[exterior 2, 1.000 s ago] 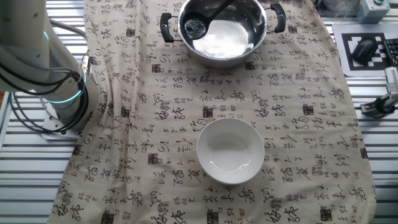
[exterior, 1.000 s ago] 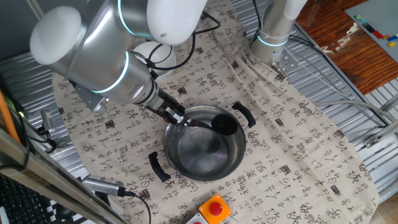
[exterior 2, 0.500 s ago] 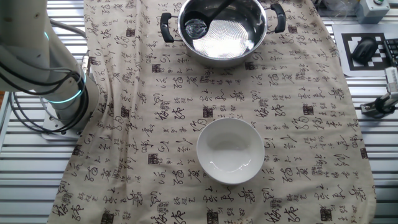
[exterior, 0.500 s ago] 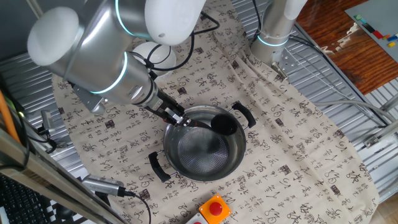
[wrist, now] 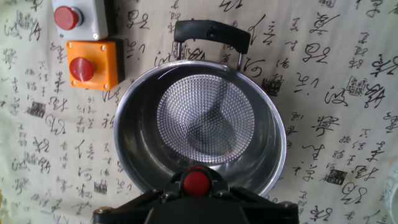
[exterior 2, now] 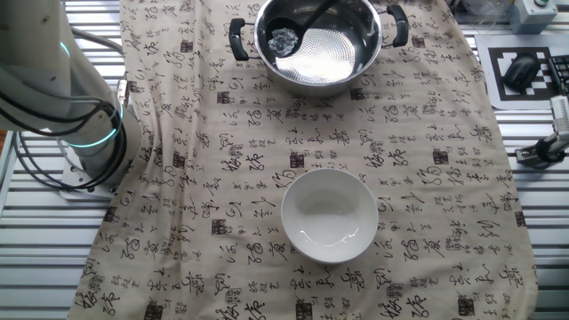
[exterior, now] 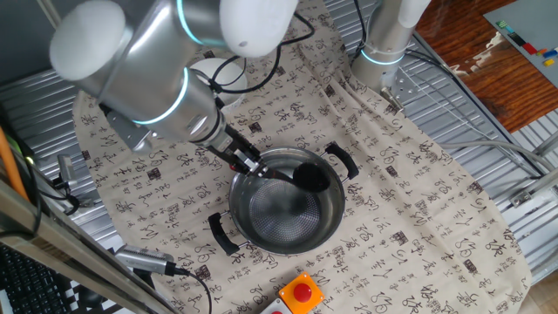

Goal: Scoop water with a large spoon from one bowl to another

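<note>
The steel pot [exterior: 288,214] with two black loop handles stands on the printed cloth; it also shows in the other fixed view [exterior 2: 317,40] and the hand view [wrist: 143,124]. My gripper [exterior: 248,165] is shut on the black ladle's handle above the pot's far-left rim. The ladle's scoop [exterior: 310,177] hangs at about the pot's rim height by the far wall, and glints wet in the other fixed view [exterior 2: 283,38]. In the hand view the handle's red tip [wrist: 196,182] shows between my black fingers [wrist: 196,193]. The white bowl [exterior 2: 329,216] stands apart from the pot, mostly hidden by my arm in one fixed view [exterior: 228,77].
An orange box with a red button [wrist: 93,64] and a grey box with a red button [wrist: 78,17] lie beside the pot. The arm's base [exterior 2: 84,133] stands at the cloth's edge. Cables and metal slats surround the cloth.
My upper arm has swung a little to the right. The ladle's scoop has shifted slightly over the pot. The bowl and the pot have not moved.
</note>
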`<state>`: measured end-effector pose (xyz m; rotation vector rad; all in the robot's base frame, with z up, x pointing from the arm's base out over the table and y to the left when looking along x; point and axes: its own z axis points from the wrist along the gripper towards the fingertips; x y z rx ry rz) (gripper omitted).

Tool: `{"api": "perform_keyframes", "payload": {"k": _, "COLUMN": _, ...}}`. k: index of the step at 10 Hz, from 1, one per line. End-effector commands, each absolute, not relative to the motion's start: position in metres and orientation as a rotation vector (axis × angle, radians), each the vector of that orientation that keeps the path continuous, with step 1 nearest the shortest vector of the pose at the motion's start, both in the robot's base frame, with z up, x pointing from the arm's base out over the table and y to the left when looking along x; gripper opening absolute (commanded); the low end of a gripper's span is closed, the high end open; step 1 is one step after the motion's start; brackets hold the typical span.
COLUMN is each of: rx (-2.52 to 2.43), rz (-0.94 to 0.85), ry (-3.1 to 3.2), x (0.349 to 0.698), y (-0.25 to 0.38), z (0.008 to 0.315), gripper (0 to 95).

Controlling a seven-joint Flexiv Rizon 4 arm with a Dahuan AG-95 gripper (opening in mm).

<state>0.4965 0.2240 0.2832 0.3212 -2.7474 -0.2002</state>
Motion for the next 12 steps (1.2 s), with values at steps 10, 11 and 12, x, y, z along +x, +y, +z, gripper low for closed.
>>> {"api": "perform_keyframes", "payload": {"k": 10, "rx": 0.301, "rz": -0.185, "ry": -2.760, "x": 0.4969, "y": 0.2240, "z": 0.2831, "gripper": 0.0}}
{"api": "perform_keyframes", "payload": {"k": 11, "rx": 0.306, "rz": -0.187, "ry": -2.756, "x": 0.4969, "y": 0.2240, "z": 0.2831, "gripper": 0.0}}
{"api": "perform_keyframes", "payload": {"k": 12, "rx": 0.311, "rz": -0.188, "ry": -2.753, "x": 0.4969, "y": 0.2240, "z": 0.2831, "gripper": 0.0}}
